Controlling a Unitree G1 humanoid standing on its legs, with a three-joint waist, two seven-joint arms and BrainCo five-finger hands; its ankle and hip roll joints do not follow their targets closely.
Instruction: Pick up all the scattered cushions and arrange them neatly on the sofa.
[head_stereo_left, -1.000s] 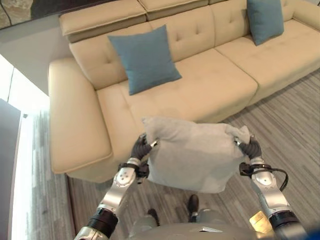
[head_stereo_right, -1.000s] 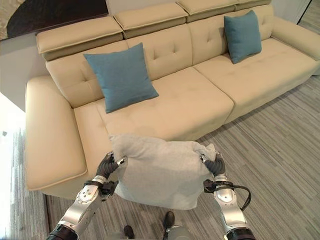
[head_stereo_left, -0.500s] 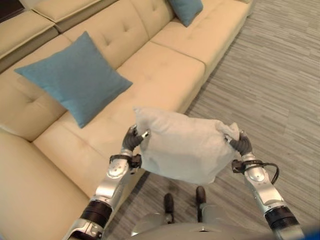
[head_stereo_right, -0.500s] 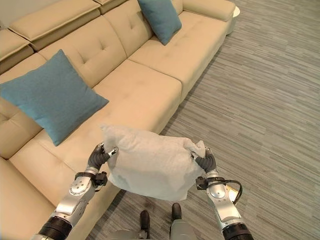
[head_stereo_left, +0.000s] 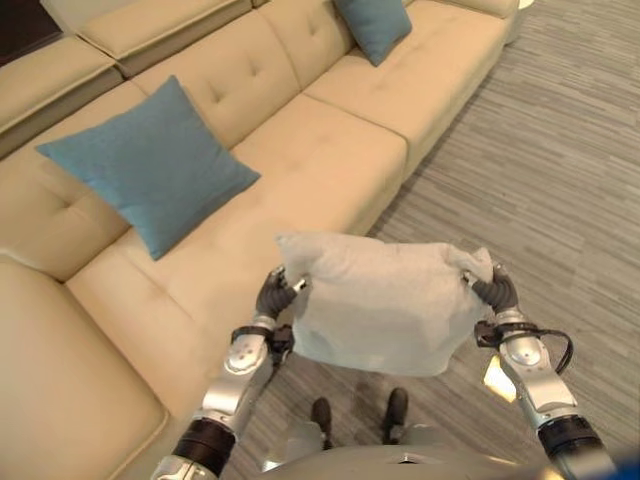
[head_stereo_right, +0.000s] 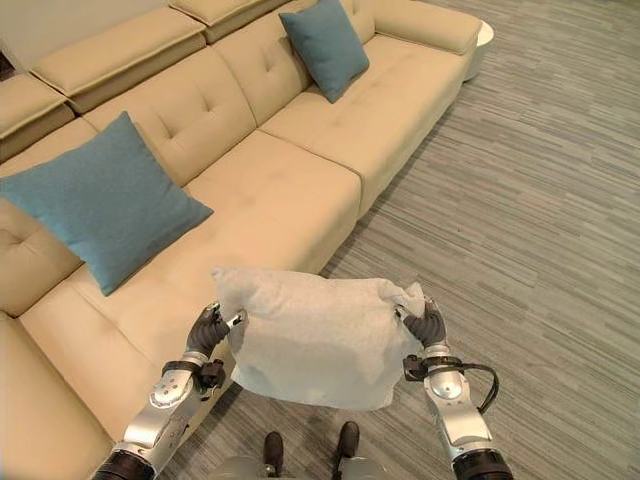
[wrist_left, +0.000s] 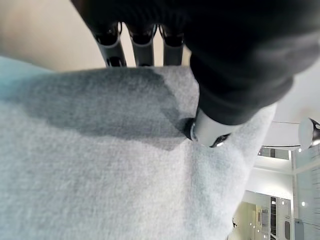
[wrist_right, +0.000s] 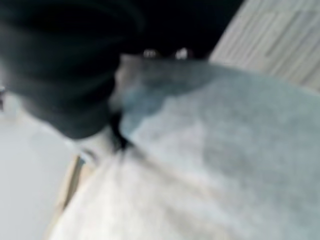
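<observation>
Setting: home living room. Evidence: long beige tufted sofa (head_stereo_right: 300, 190) with raised headrests; two teal cushions (head_stereo_right: 95, 200) propped on its seats; grey striped carpet floor (head_stereo_right: 540, 220) alongside.

Grey cushions: one (head_stereo_right: 315, 345), held up in the air over the floor at the near edge of the sofa.
Blue cushions: two, the nearer one (head_stereo_right: 98, 205) propped against the backrest on the left, the farther one (head_stereo_right: 323, 45) leaning against the backrest at the far right.
Cushions altogether: three.
Sofas: one (head_stereo_right: 270, 190), long and beige, running from near left to far right.
Robot hands on the grey cushion: two, the left hand (head_stereo_right: 208, 330) clutching its left corner, the right hand (head_stereo_right: 429, 325) clutching its right corner.
</observation>
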